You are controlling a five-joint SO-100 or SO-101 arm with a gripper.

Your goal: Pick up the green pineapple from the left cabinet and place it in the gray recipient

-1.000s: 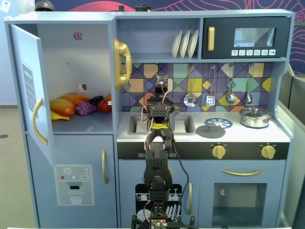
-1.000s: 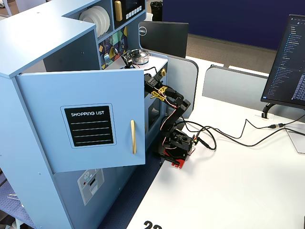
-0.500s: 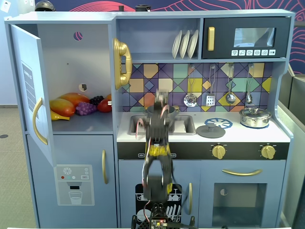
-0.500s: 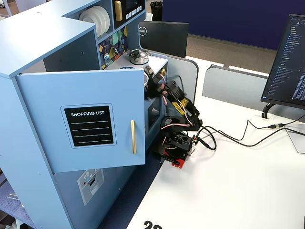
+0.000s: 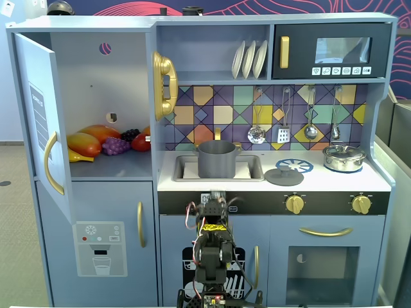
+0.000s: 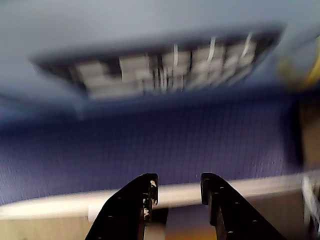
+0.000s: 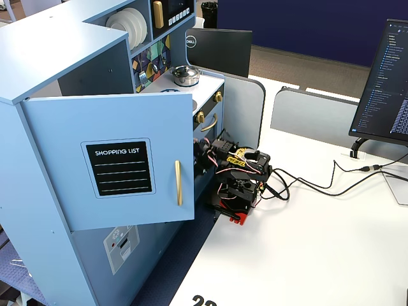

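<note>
The left cabinet stands with its door swung open; the door also shows in a fixed view. Its shelf holds orange-yellow fruit, a purple grape bunch and a red fruit. The green pineapple shows in no view. The gray recipient stands in the sink. My arm is folded low in front of the kitchen, and it also shows in a fixed view. My gripper is open and empty in the blurred wrist view, over blue carpet.
A shiny silver lidded pot sits on the right counter and a gray lid lies beside the sink. Plates and a microwave are above. A monitor and cables are on the white desk.
</note>
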